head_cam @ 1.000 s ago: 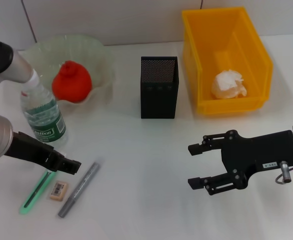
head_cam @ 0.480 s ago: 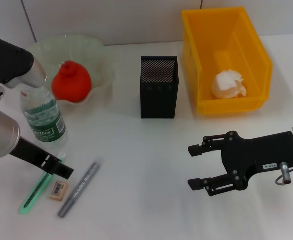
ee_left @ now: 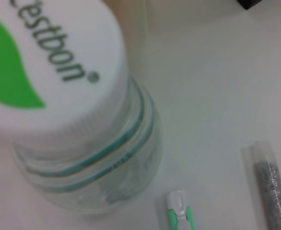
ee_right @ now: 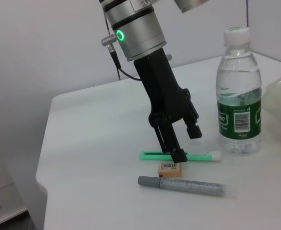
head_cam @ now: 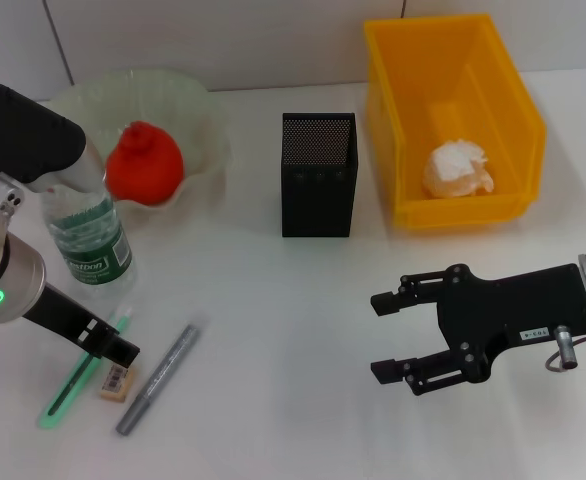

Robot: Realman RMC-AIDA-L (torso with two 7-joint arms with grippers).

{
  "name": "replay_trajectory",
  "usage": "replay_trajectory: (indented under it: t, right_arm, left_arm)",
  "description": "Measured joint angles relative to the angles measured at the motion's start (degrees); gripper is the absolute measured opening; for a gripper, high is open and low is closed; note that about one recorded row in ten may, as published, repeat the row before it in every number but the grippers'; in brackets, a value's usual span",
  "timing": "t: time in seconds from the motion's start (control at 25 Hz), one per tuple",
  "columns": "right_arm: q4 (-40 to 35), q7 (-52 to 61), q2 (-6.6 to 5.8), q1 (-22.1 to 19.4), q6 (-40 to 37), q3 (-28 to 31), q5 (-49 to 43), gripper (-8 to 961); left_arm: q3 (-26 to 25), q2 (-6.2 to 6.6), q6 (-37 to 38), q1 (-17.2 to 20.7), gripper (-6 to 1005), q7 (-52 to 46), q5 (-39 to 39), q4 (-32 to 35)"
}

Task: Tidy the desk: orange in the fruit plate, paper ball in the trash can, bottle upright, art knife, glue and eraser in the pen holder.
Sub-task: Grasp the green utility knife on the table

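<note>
Near the tabletop's front-left corner, my left end effector (head_cam: 113, 352) has dropped onto the eraser (head_cam: 114, 379), fingers wide apart, ready to pinch. My right end effector (head_cam: 391, 337) waits open. The right wrist view shows the fingertip touching the eraser; the head view hides it.

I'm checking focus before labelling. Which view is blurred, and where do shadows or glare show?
Left wrist view: the bottle cap fills the near field and is soft, and the glue is blurred too. Head view: even light, faint shadows under the pen holder. Right wrist view: sharp, with the left claw over the eraser.
</note>
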Motion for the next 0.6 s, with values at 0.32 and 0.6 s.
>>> replay_trajectory:
  t: [0.32,0.6]
  right_arm:
    - [0.1,0.0,0.04,-0.2,0.0,-0.1,0.0,766]
    - [0.1,0.0,0.08,-0.4,0.0,-0.1,0.0,766]
  left_arm:
    - [0.6,0.0,-0.4,-0.6,790,0.0,0.8,-0.2]
    - [0.6,0.0,-0.6,-1.7,788,-0.1,0.8,-1.9]
